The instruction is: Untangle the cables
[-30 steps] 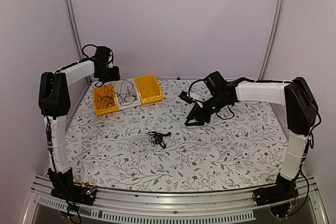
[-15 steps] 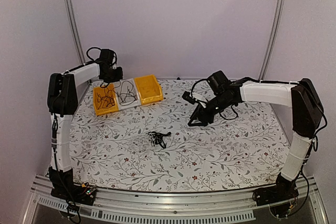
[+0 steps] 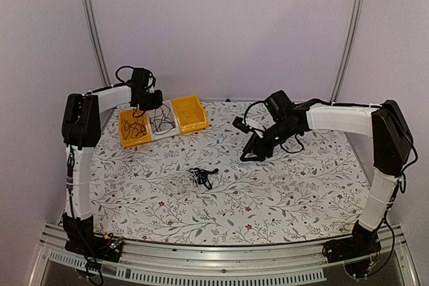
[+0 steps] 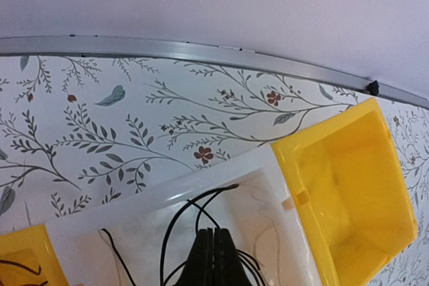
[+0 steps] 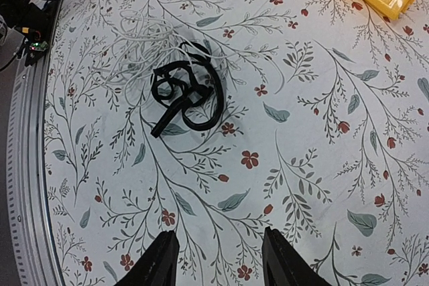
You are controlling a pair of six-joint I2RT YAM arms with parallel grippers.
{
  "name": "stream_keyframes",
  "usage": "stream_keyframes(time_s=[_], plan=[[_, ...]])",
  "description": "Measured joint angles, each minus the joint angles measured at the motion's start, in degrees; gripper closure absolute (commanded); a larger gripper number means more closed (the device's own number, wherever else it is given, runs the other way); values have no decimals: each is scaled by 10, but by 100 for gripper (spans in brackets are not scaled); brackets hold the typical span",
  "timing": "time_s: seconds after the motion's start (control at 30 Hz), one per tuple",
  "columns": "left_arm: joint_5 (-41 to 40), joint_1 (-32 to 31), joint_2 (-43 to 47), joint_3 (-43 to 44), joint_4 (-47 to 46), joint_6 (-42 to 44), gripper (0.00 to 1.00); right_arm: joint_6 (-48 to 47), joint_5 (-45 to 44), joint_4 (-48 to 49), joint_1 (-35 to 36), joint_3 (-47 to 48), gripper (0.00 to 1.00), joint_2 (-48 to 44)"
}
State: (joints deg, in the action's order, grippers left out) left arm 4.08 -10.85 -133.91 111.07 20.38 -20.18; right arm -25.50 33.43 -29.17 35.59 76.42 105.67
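Left wrist view: left gripper fingers pressed together over white bin; top view: right gripper, well right of bin, fingers spread. Risk: closed fingers snag binned cables, dragging them out.

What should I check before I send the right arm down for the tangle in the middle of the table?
1. Right gripper open: ok, fingers apart.
2. Tangle in plain view: ok, black and white cords knotted together, nothing over them.
3. Right gripper lined up over the tangle: not ok, the tangle lies well ahead of the fingers.
4. Left gripper out of the way: ok, it is over the white bin, far from the tangle.
5. Left gripper holding a cord: cannot tell; its fingers are shut, with black cords around them.
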Motion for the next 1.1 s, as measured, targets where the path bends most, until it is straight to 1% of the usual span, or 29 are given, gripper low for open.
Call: stream_keyframes(time_s=[0.1,0.13,0.27,0.33,0.37,0.43,0.53,0.67,0.77,0.87,1.1], plan=[[-2,-2,0,-18,6,0,100,0,0,0,0,0,53,0],[-4,-3,0,-21,10,0,96,0,1,1,0,0,53,1],[-9,-9,1,-22,17,2,74,1,1,7,0,0,53,6],[-15,-12,5,-22,20,4,66,2,2,10,0,1,53,11],[-16,-14,9,-23,23,7,63,2,2,12,0,3,54,15],[-21,-18,22,-28,29,11,57,2,3,12,0,12,59,26],[-43,-25,56,-33,50,14,49,-3,7,12,0,37,59,50],[-78,-40,115,-33,85,9,46,-20,13,16,8,62,54,73],[-99,-54,163,-41,107,4,46,-63,9,21,24,68,52,82],[-113,-72,228,-85,119,-1,46,-134,-9,33,58,66,52,95],[-96,-92,357,-200,146,-30,47,-211,-34,68,83,65,51,113]])
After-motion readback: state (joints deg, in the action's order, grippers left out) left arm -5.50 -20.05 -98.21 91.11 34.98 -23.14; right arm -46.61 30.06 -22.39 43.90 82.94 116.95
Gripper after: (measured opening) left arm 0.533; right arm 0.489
